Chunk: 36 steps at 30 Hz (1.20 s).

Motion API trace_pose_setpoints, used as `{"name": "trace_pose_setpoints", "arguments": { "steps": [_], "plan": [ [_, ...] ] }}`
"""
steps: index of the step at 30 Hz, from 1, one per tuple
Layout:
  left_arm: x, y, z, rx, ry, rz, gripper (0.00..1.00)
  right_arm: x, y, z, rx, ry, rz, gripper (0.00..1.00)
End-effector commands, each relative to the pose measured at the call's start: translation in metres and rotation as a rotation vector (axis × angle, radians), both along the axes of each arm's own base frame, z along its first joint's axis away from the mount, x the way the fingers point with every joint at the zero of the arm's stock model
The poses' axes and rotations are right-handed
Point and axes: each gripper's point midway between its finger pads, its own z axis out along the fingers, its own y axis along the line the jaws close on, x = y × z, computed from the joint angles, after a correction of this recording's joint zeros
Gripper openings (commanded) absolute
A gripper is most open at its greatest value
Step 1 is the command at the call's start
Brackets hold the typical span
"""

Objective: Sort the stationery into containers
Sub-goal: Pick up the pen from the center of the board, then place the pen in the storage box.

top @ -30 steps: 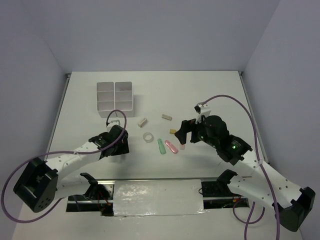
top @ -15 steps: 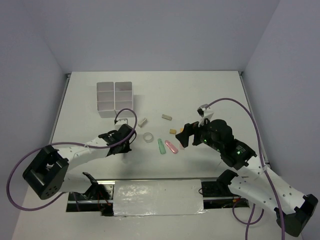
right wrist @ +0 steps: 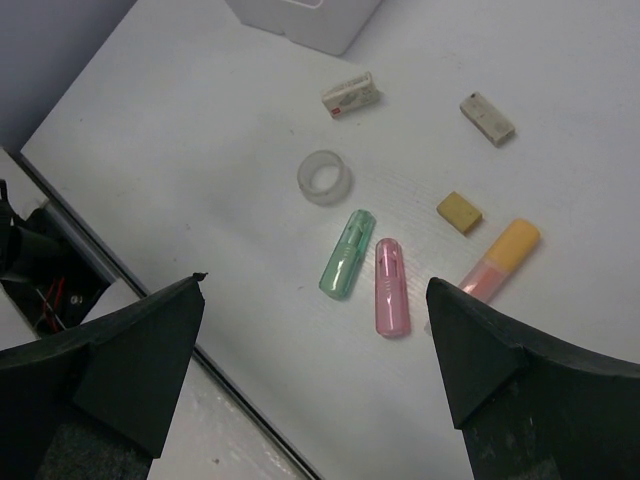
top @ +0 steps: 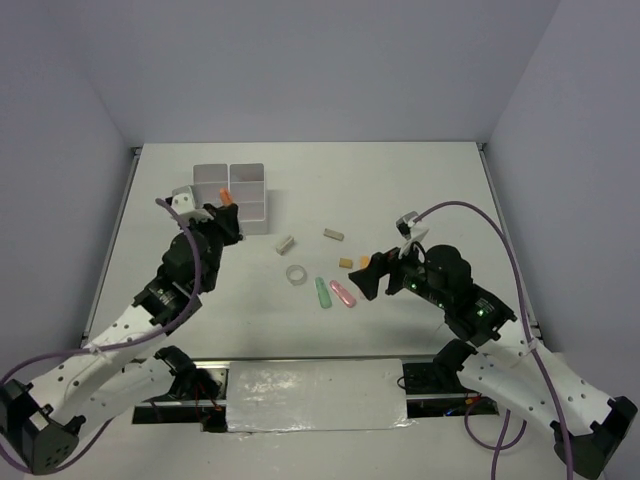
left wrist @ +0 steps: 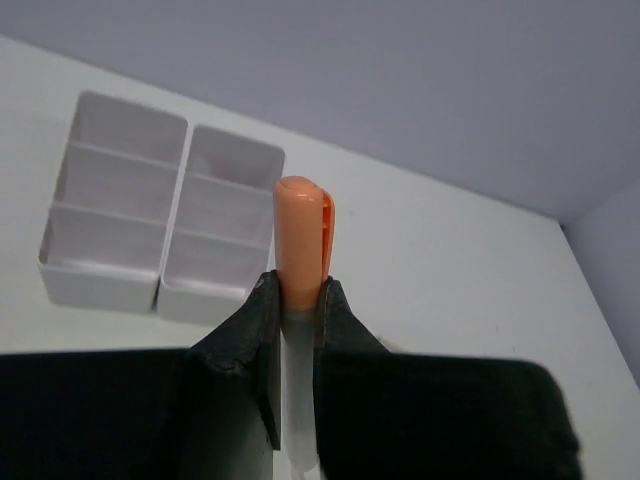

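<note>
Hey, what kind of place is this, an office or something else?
Most likely a robotics lab test cell, not an office: a white table boxed in by plain walls, two cabled robot arms bolted at its near edge, and a few stationery items laid out near a white organiser box.

No legible text or markings

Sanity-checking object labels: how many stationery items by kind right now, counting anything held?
Markers: 4 (orange marker in left end effector, green marker, pink marker, orange-capped marker)
Tape ring: 1
Small blocks: 3 (white block, grey block, tan block)
Total: 8
</note>
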Motion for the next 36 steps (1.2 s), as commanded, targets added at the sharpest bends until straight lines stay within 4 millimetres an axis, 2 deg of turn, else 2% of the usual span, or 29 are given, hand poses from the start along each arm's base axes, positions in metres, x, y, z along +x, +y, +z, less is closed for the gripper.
{"name": "trace_pose_setpoints", "arguments": {
  "steps": [1, 4, 5, 6, 7, 8, 9, 10, 12, 15, 17, 18, 19, 24, 31, 33, 36],
  "plan": [
    [0.019, 0.028, 0.06, -0.018, -0.346, 0.131, 0.0, 0.0, 0.011, 0.012, 0.052, -0.055, 0.053, 1.0],
    [0.04, 0.036, 0.084, -0.033, -0.487, 0.109, 0.0, 0.002, 0.015, 0.008, 0.043, -0.043, 0.069, 1.0],
    [0.049, 0.046, 0.089, -0.029, -0.518, 0.125, 0.0, 0.003, 0.017, 0.008, 0.045, -0.044, 0.074, 1.0],
    [0.055, 0.044, 0.095, -0.037, -0.551, 0.107, 0.0, 0.003, 0.018, 0.007, 0.044, -0.041, 0.077, 1.0],
    [0.069, 0.044, 0.09, -0.045, -0.555, 0.11, 0.0, 0.005, 0.02, 0.004, 0.037, -0.033, 0.08, 1.0],
    [0.079, 0.05, 0.1, -0.04, -0.573, 0.124, 0.0, 0.005, 0.022, 0.004, 0.038, -0.032, 0.086, 1.0],
    [0.087, 0.047, 0.1, -0.032, -0.569, 0.11, 0.0, 0.006, 0.023, 0.003, 0.037, -0.029, 0.09, 1.0],
    [0.102, 0.047, 0.096, -0.03, -0.559, 0.109, 0.0, 0.007, 0.024, 0.0, 0.03, -0.022, 0.093, 1.0],
    [0.114, 0.044, 0.09, -0.031, -0.556, 0.091, 0.0, 0.009, 0.025, -0.003, 0.022, -0.023, 0.092, 1.0],
    [0.141, 0.042, 0.065, -0.016, -0.505, 0.097, 0.0, 0.012, 0.025, -0.006, 0.005, -0.025, 0.088, 1.0],
    [0.15, 0.046, 0.06, -0.008, -0.495, 0.118, 0.0, 0.012, 0.026, -0.009, -0.004, -0.017, 0.094, 1.0],
    [0.159, 0.046, 0.045, -0.006, -0.462, 0.123, 0.0, 0.013, 0.027, -0.01, -0.011, -0.013, 0.096, 1.0],
    [0.164, 0.051, 0.042, -0.005, -0.458, 0.132, 0.0, 0.014, 0.027, -0.012, -0.015, -0.009, 0.097, 1.0],
    [0.183, 0.043, 0.002, -0.002, -0.42, 0.092, 0.0, 0.018, 0.029, -0.019, -0.037, 0.002, 0.103, 1.0],
    [0.201, 0.04, -0.022, -0.009, -0.416, 0.068, 0.0, 0.018, 0.033, -0.025, -0.058, 0.013, 0.126, 1.0],
    [0.206, 0.036, -0.036, -0.003, -0.393, 0.056, 0.0, 0.018, 0.034, -0.029, -0.065, 0.025, 0.133, 1.0],
    [0.209, 0.036, -0.048, -0.002, -0.381, 0.057, 0.04, 0.019, 0.036, -0.031, -0.071, 0.033, 0.14, 1.0]
  ]
}}
